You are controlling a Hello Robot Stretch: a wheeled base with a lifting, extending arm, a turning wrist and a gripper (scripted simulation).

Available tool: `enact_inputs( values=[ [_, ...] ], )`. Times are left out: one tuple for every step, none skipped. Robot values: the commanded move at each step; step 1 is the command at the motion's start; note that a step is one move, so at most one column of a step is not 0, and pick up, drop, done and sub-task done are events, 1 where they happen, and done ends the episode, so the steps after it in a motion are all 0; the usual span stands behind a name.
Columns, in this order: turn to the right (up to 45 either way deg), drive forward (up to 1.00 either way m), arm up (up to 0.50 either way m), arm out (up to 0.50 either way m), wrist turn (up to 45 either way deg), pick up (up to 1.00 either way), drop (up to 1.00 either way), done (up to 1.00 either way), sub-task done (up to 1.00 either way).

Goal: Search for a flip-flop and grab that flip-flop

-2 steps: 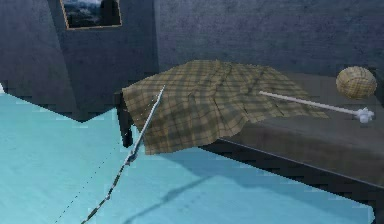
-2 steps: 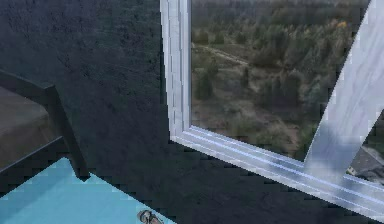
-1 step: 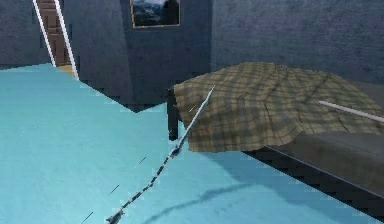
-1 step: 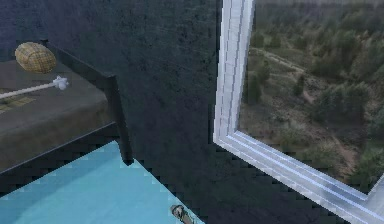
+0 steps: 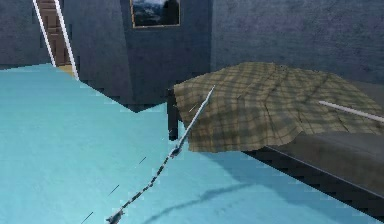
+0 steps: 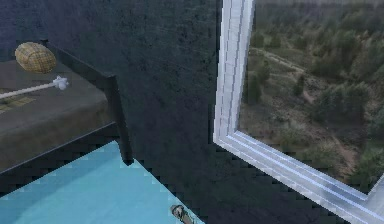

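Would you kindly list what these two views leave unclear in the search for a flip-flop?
- Arm side view: a small grey thing at the bottom edge is cut off and too small to name.
- Arm side view: a tan oval thing on the bed is too small to identify.
- Forward view: the space under the bed is hidden by the plaid blanket and shadow.
- Forward view: the top edge cuts the wall picture.
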Motion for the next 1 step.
enact_inputs(
  values=[
    [0.0,0.0,0.0,0.46,0.0,0.0,0.0,0.0,0.0]
  ],
)
